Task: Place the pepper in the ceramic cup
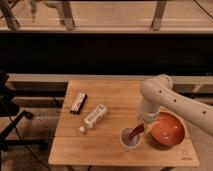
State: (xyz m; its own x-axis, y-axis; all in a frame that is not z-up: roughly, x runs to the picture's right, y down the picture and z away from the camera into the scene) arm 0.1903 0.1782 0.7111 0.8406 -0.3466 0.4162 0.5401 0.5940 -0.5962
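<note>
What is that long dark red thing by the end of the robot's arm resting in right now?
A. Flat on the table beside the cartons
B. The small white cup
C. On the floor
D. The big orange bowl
B: the pepper slants down from the gripper with its lower end inside the ceramic cup, just left of the orange bowl and well away from the cartons.
</note>
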